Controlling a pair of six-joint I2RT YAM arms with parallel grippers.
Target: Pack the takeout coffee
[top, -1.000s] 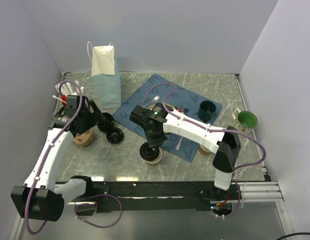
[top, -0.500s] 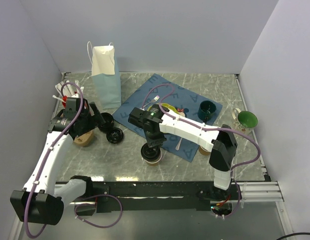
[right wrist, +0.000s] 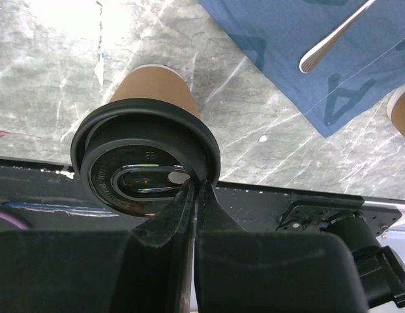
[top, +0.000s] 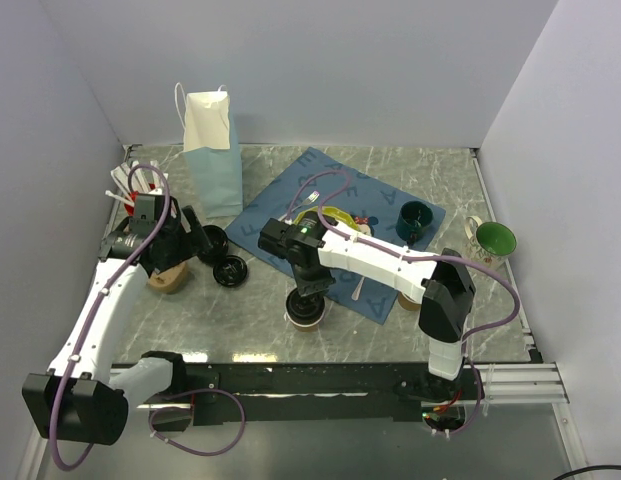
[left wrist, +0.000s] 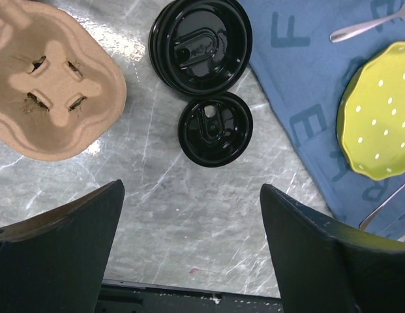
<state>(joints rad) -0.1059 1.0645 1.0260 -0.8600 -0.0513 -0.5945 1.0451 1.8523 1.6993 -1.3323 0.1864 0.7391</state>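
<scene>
My right tool [right wrist: 195, 188], pinched together, presses on the takeout coffee [right wrist: 156, 90]. Next I must grab it; the bag [top: 212, 150] is at eleven o'clock.

A grey-green marbled stone tabletop [top: 440, 170] sits enclosed by plain pale lilac-white panels: a back wall [top: 340, 70], a left wall [top: 40, 150] and a right wall [top: 570, 150]. A black strip [top: 320, 372] edges its near side. Soft, even light leaves a white glare patch [right wrist: 65, 16] on the stone.
</scene>
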